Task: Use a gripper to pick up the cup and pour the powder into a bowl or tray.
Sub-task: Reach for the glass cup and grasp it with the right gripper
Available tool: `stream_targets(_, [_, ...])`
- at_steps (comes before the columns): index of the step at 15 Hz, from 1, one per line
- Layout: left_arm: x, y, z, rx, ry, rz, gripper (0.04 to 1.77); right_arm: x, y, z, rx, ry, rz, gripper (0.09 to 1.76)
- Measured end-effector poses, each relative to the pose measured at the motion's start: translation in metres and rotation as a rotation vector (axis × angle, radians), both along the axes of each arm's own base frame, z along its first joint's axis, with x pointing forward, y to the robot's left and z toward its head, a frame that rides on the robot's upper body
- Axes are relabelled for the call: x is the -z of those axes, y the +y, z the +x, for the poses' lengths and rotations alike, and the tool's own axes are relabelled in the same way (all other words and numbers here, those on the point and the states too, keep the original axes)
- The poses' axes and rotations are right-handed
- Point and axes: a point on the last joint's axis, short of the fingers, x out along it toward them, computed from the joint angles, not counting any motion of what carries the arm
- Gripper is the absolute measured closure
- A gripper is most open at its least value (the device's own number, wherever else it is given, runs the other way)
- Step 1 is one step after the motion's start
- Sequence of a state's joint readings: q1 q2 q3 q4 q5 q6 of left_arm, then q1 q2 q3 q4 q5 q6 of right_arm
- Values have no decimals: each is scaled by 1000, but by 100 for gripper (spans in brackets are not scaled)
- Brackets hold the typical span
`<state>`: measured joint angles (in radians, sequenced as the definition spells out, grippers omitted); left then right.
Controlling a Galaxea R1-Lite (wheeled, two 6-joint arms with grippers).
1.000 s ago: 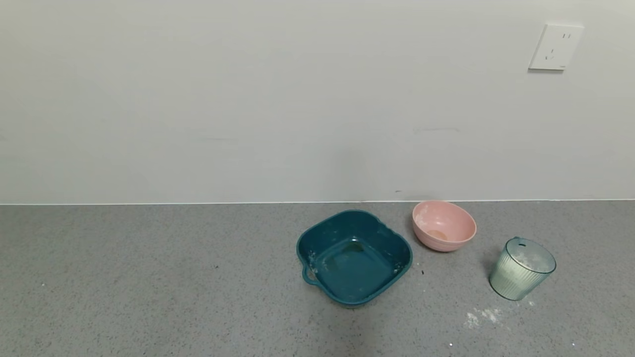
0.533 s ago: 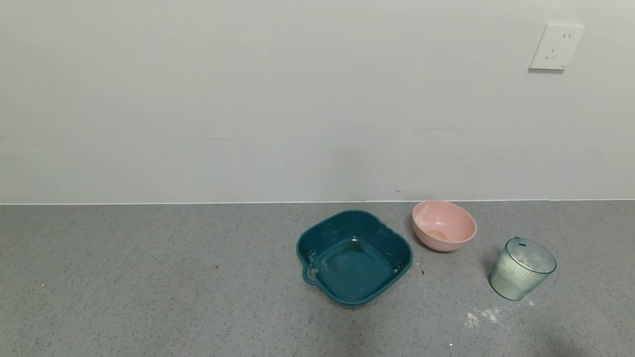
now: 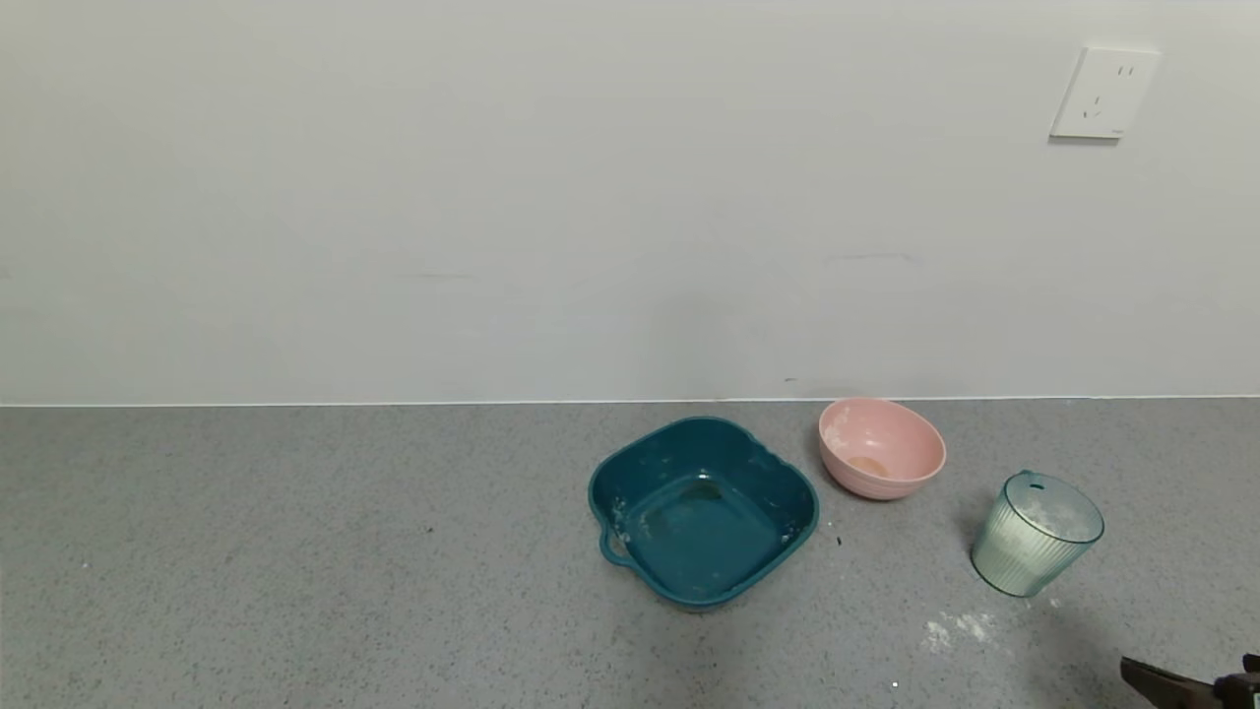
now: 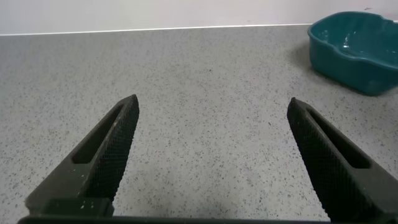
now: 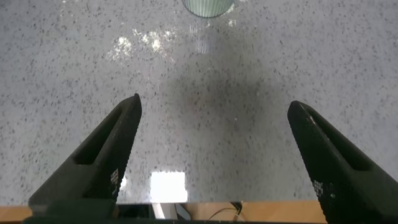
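Cup (image 3: 1036,535) upright on counter | right end effector (image 5: 214,109) low, near it, fingers apart | left end effector (image 4: 214,109) parked, apart

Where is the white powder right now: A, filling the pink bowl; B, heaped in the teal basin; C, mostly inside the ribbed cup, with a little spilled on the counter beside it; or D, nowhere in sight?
C: the powder sits inside the upright cup, and a small spilled patch lies on the counter beside it.

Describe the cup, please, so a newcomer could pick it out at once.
On the grey counter, look right of the teal basin and pink bowl. The cup stands farthest right, near spilled powder. Only it is ribbed, translucent and tapered, with white powder inside.
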<state>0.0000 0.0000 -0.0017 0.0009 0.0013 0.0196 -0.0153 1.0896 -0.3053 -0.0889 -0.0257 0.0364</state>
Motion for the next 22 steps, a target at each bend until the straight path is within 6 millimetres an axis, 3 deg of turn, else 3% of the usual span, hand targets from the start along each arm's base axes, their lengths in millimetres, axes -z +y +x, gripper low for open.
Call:
stream_targets(13, [0,0,0,0,0,0,9,61,-2,76,-18,-153,-32,14])
stream_targets(22, [0,0,0,0,0,0,9,90,-12,104,2,-250,-63,14])
